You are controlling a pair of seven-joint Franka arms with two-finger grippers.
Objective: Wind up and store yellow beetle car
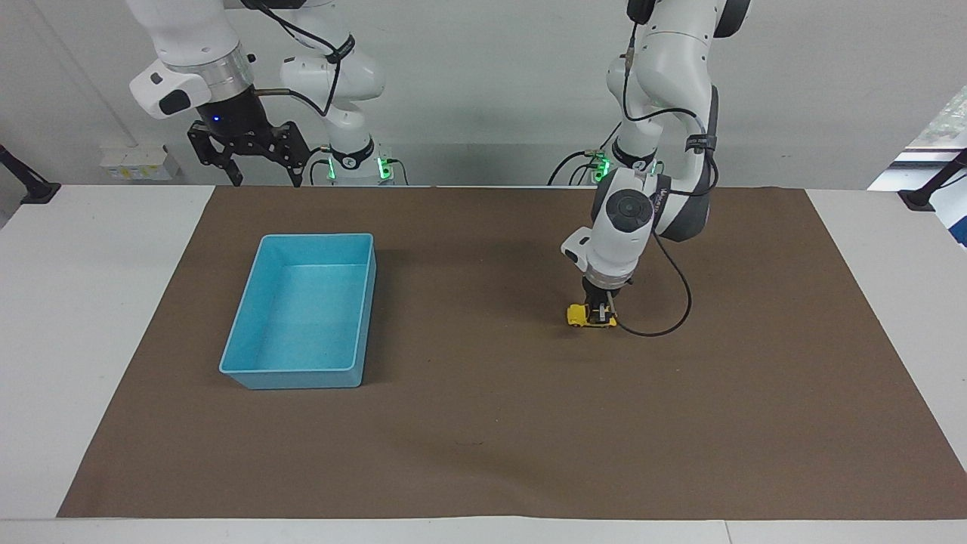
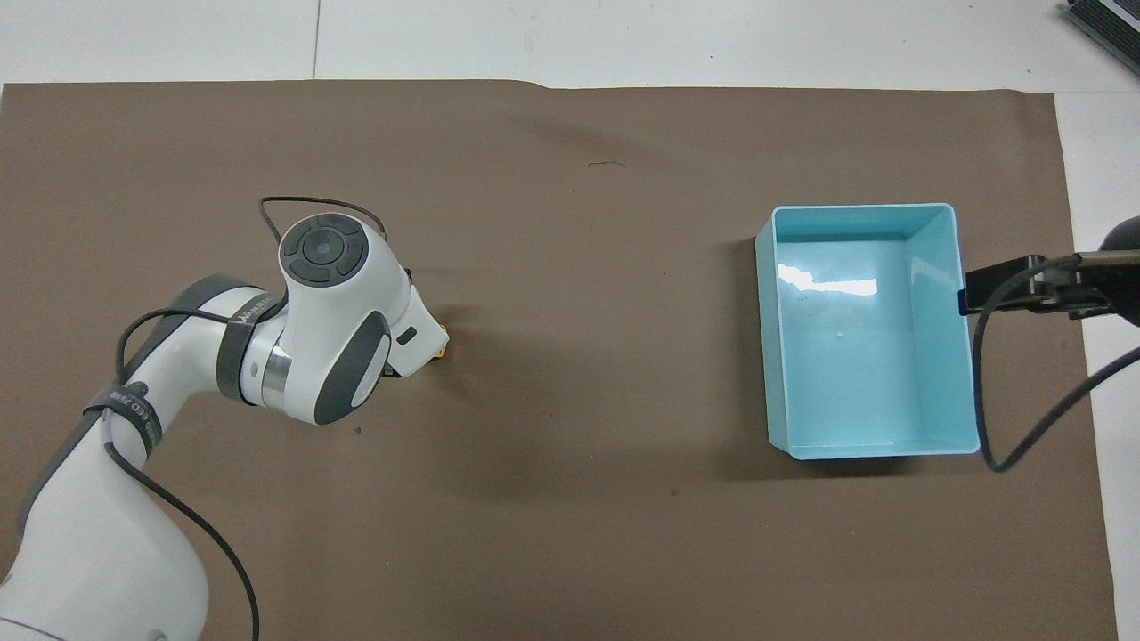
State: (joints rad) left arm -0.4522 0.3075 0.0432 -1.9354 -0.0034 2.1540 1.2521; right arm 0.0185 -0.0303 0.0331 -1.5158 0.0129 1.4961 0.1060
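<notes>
Facing view showed the left gripper (image 1: 602, 309) down on the car (image 1: 583, 317) near mid-frame on the mat (image 1: 483, 423), clamped or not one could not tell, so winding wanted wheels pressed flat and a straight pull, while the right gripper (image 1: 261, 176) waited, jaws apart, at upper left.

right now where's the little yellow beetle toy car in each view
Facing view: the tiny yellow beetle toy car sits on the brown mat, toward the left arm's end of the table, directly under the left claw.
Overhead view: only a yellow sliver shows at the edge of the left arm's white wrist, which covers the rest.
Shared landmark: the empty light blue rectangular plastic bin, toward the right arm's end.
</notes>
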